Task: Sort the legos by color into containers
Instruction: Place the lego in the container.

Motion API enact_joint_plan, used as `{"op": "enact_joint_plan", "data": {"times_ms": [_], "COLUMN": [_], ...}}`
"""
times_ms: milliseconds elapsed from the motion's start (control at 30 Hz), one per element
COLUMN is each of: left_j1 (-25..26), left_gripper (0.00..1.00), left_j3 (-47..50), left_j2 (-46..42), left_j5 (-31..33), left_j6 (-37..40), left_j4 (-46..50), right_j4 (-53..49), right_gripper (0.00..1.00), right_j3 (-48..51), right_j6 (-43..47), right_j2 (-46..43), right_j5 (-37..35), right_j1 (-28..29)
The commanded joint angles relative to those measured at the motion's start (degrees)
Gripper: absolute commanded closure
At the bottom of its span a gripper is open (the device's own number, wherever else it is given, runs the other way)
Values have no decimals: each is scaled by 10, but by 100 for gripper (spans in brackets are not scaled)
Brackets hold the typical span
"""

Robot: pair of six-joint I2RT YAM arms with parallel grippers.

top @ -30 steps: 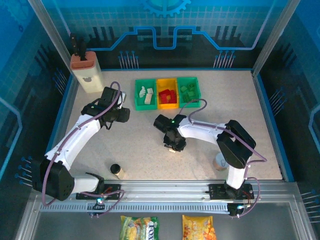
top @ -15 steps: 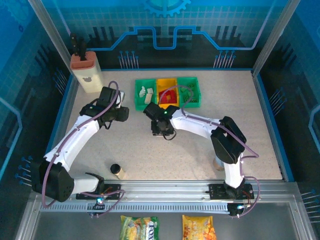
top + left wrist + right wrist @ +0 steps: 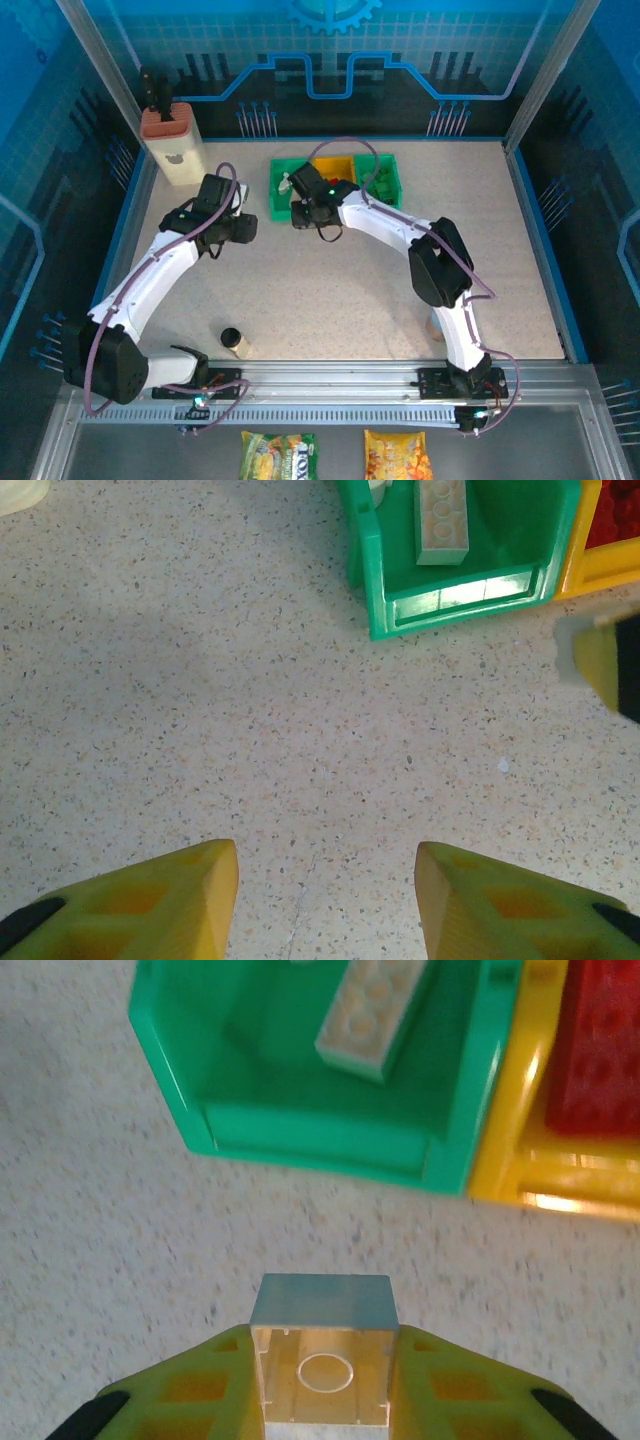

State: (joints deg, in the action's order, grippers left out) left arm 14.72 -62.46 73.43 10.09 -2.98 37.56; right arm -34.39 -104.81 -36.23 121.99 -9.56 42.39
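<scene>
Three containers stand in a row at the back: a left green bin (image 3: 283,190), a yellow bin (image 3: 334,166) and a right green bin (image 3: 388,172). My right gripper (image 3: 303,212) hovers just in front of the left green bin (image 3: 300,1140), shut on a cream-white lego (image 3: 322,1360) whose hollow underside faces the camera. Another cream lego (image 3: 372,1015) lies inside that bin, and red legos (image 3: 595,1060) fill the yellow bin (image 3: 510,1170). My left gripper (image 3: 327,880) is open over bare table, left of the bins, with the left green bin (image 3: 450,590) ahead of it.
A beige knife block (image 3: 172,145) stands at the back left. A small dark-capped jar (image 3: 233,341) sits near the front left. A grey cup (image 3: 438,325) is partly hidden behind the right arm. Two snack bags (image 3: 278,455) lie beyond the front rail.
The right arm swung from mid-table back and left to the front of the left green bin, carrying the cream lego. The left arm stayed still.
</scene>
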Motion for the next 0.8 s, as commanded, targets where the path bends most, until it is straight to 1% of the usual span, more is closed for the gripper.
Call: {"op": "enact_joint_plan", "data": {"times_ms": [0,267,433,567,700,767], "left_j1": [-6,-7,-7,-7,-7,-7], "left_gripper": [49,49,49,49,49,49], "left_j3": [7,7,8,8,8,8], "left_j2": [-14,-12,-10,-9,-11,-11], "left_j5": [0,2,3,5,7,10], "left_j6": [-3,-2,-2,-2,0,0], "left_j4": [-7,-7,-8,-7,-6,-6], "right_j4": [37,76,72,82,83,80], "right_gripper": [69,69,68,68,65,60], "right_j3": [-45,-142,-202,-222,-238,-243], "right_j6": [30,31,37,34,33,32], "right_j2": [33,109,164,190,208,210], "right_j5": [27,73,72,83,92,95], "right_j1": [-14,-41,-46,-48,-48,-48]}}
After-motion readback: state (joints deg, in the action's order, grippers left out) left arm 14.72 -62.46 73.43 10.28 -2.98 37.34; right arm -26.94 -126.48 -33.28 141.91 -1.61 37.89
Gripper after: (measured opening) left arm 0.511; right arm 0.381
